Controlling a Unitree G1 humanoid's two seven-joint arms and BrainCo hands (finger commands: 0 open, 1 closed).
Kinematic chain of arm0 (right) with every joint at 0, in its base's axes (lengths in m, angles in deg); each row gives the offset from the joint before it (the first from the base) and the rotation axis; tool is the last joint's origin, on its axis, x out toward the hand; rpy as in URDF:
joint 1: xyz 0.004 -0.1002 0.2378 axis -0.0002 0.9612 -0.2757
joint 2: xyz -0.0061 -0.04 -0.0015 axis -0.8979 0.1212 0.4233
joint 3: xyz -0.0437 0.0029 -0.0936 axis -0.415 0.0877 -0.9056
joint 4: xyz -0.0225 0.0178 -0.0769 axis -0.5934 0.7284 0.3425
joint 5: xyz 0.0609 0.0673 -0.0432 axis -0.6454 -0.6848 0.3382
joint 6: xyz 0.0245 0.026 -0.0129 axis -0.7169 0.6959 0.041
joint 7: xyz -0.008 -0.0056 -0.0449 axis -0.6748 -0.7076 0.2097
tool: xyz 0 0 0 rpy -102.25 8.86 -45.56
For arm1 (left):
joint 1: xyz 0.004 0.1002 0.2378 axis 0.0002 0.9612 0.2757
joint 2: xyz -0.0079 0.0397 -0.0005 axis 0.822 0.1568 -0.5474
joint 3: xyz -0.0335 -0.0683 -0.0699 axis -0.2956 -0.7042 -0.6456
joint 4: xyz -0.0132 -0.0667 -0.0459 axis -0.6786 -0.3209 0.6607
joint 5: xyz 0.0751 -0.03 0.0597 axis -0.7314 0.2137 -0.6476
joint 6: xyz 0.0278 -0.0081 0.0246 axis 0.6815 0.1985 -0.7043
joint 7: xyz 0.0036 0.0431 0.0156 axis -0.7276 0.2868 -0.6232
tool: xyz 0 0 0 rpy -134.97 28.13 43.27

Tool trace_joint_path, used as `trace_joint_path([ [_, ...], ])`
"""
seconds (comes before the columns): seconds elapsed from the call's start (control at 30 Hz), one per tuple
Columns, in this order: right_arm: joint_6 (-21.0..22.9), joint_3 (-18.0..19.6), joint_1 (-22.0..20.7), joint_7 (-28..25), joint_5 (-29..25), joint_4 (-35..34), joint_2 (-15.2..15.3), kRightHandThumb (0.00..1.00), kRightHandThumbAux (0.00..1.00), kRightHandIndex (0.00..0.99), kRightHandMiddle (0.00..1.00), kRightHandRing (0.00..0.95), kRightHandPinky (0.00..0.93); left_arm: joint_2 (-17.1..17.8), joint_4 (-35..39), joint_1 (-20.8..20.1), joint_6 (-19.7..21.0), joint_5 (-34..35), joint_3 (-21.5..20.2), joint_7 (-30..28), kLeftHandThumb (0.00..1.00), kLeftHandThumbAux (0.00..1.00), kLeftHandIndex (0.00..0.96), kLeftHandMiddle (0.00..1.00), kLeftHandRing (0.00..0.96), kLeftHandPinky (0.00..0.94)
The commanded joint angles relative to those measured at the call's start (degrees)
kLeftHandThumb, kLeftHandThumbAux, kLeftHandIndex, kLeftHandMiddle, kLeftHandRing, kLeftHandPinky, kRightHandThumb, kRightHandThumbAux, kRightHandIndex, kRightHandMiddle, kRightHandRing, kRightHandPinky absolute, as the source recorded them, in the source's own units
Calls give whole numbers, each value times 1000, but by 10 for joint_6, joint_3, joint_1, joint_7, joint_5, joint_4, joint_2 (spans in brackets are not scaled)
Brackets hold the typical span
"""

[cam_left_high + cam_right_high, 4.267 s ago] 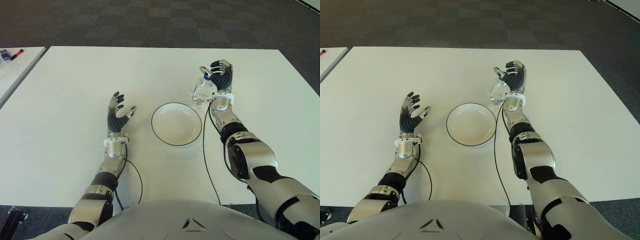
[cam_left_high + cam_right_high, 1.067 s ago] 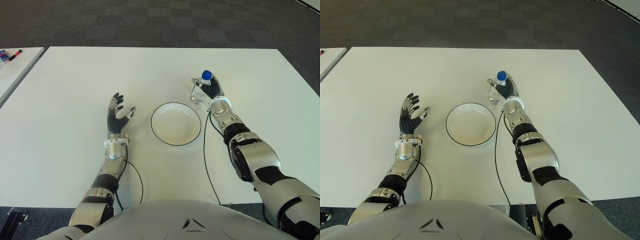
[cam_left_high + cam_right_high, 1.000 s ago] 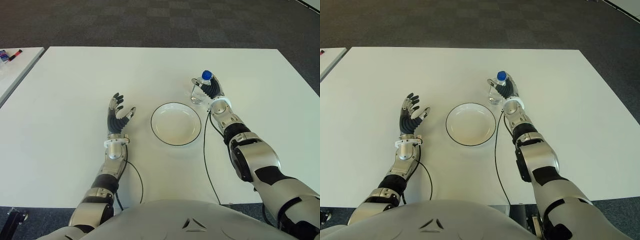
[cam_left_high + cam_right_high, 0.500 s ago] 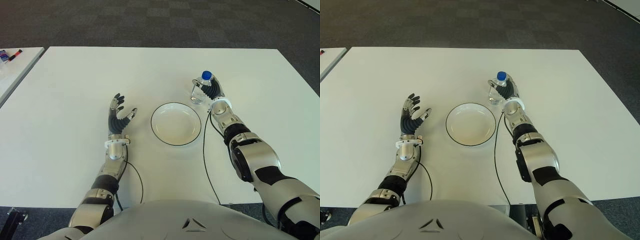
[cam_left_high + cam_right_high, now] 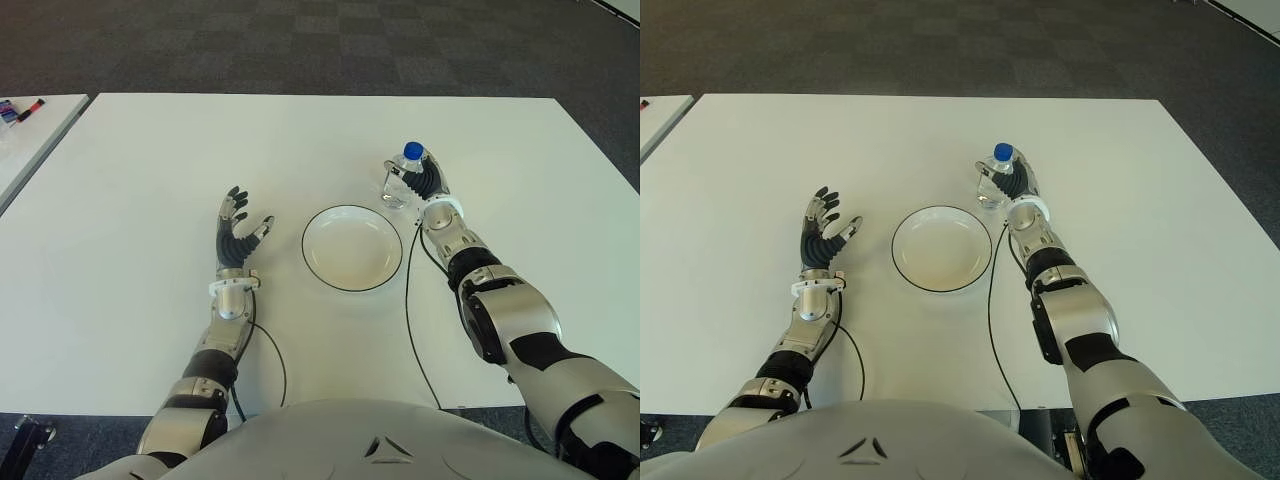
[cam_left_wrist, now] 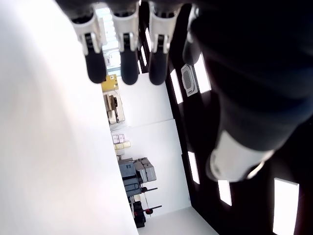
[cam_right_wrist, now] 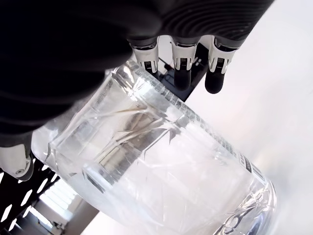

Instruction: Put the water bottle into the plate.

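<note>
— What's the surface you're working on?

— A white table (image 5: 150,150) over dark carpet. Nearest you, your left hand (image 5: 238,228) shows at about nine o'clock of the plate (image 5: 353,248), fingers spread, palm empty; count it out.

— And the plate?

— Dead centre, nothing in it, black-rimmed.

— Where's the bottle from there?

— At roughly one o'clock of the plate, just beyond its rim. The water bottle (image 5: 402,180) stands about upright on the table, long axis vertical, blue cap on top. Your right hand (image 5: 424,183) is open beside its body on the right side; the right wrist view shows the fingers (image 7: 180,61) spread beyond the clear ribbed wall.

— So which way do I carry it?

— I'd judge toward seven o'clock, lifting enough to clear the rim, keeping it vertical. The right hand is far nearer.
</note>
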Motion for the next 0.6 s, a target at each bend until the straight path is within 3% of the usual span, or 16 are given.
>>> trace_joint_path([
  [0.03, -1, -3, 7, -3, 2, 6, 0, 426, 419, 0, 0, 10, 80, -2, -14, 12, 1, -4, -1, 6, 195, 786, 117, 190, 191, 227],
  [0.6, 2, -12, 12, 21, 13, 15, -6, 493, 395, 0, 0, 24, 122, 0, -13, 11, 8, -6, 0, 3, 210, 782, 126, 194, 196, 221],
])
